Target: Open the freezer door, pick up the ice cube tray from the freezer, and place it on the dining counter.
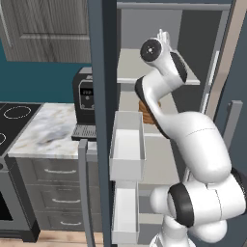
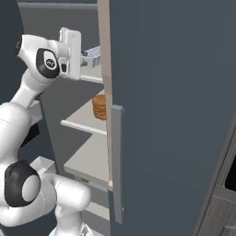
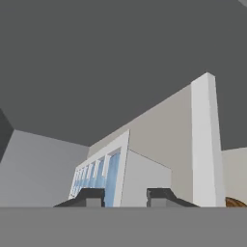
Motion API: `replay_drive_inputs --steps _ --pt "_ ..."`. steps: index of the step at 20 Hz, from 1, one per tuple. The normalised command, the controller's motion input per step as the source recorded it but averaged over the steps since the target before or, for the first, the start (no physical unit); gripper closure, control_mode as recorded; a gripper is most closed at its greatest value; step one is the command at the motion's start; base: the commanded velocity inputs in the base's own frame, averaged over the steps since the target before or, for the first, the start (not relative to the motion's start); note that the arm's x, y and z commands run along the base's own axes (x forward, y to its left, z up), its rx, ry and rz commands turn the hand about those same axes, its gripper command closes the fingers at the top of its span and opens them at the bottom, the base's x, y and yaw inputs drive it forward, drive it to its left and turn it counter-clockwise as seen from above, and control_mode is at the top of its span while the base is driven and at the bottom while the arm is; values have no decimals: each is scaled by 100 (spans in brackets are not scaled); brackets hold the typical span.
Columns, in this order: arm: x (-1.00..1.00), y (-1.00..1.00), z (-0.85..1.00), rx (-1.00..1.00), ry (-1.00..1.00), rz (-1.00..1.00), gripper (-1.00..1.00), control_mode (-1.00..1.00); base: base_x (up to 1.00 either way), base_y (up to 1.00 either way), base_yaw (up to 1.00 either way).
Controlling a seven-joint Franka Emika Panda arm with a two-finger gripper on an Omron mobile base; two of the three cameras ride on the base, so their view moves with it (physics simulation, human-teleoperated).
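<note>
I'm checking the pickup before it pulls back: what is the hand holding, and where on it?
The hand appears to grip the ice cube tray by its near rim, fingertips either side of its white edge. Actual contact cannot be told.

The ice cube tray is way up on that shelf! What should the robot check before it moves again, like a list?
1. The freezer door is swung open out of the way: ok.
2. The ice cube tray sits on the upper shelf, right in front of the claw: ok.
3. The claw's tips sit on either side of the tray's end wall in the hand view: ok.
4. The claw really pinches the tray: cannot tell; the tips are cut off at the bottom.
5. The stack of brown discs lies a shelf lower, clear of the claw: ok.
6. The tray has lifted off the shelf: cannot tell.
</note>
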Motion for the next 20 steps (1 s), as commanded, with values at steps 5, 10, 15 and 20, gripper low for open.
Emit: replay_drive_inputs --steps 5,10,15,20 --pt "-39 1 0 0 -1 0 100 -100 0 0 0" --pt "-67 4 0 0 -6 0 100 -100 0 0 0" --pt "-76 9 0 0 -6 1 100 -100 0 0 0" --pt "-80 5 0 0 -7 2 100 -100 0 0 0"
